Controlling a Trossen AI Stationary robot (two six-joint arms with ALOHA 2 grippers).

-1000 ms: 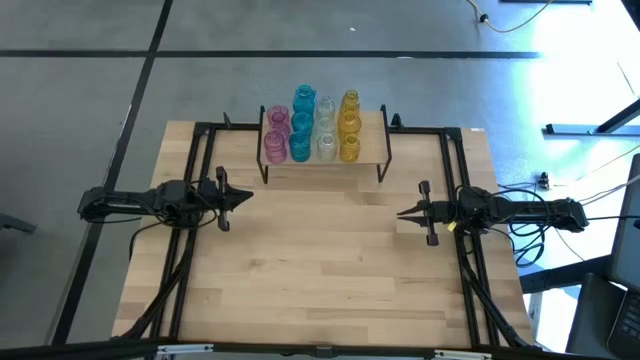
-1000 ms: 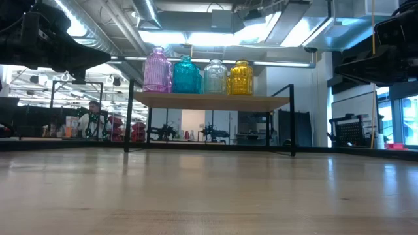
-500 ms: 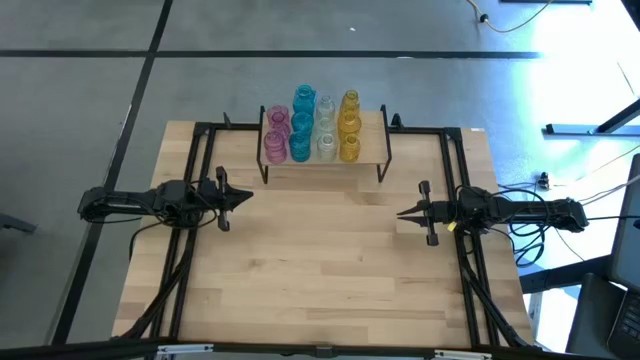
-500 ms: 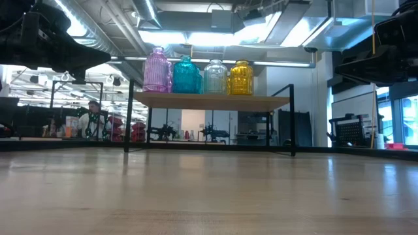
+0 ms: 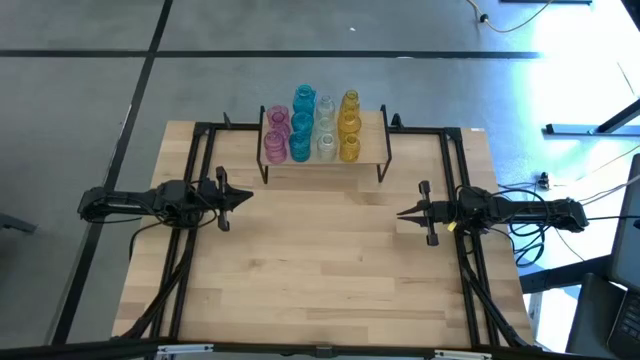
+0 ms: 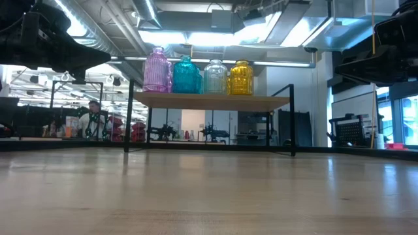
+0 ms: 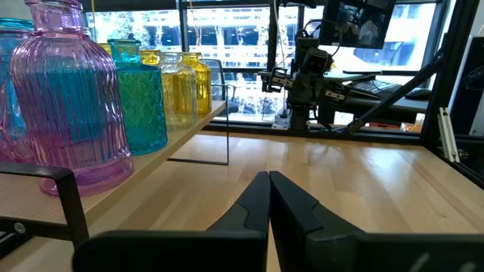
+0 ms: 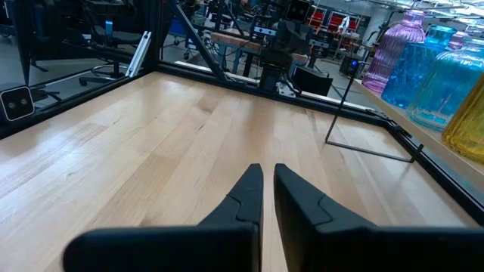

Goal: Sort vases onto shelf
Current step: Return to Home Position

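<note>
On the shelf [image 5: 372,132] at the tabletop's [image 5: 320,280] far edge, vases [image 5: 312,128] stand sorted; both pincers, left [image 5: 247,197] and right [image 5: 401,213], closed and empty, should hold clear.

Wide open surface [image 5: 320,260] btwn both arms.
Only obstacle: shelf [image 5: 372,150] at far edge, packed w/ vases [image 5: 312,128]; its thin black legs stand on the surface.

Bright, mixed light with window glare

Cold blue glare washes the floor [image 5: 585,70] at the overhead view's right; ceiling lights [image 6: 196,36] blaze behind the backlit vases [image 6: 199,76]; the tabletop [image 6: 209,209] nearest the low camera is blurred.
</note>
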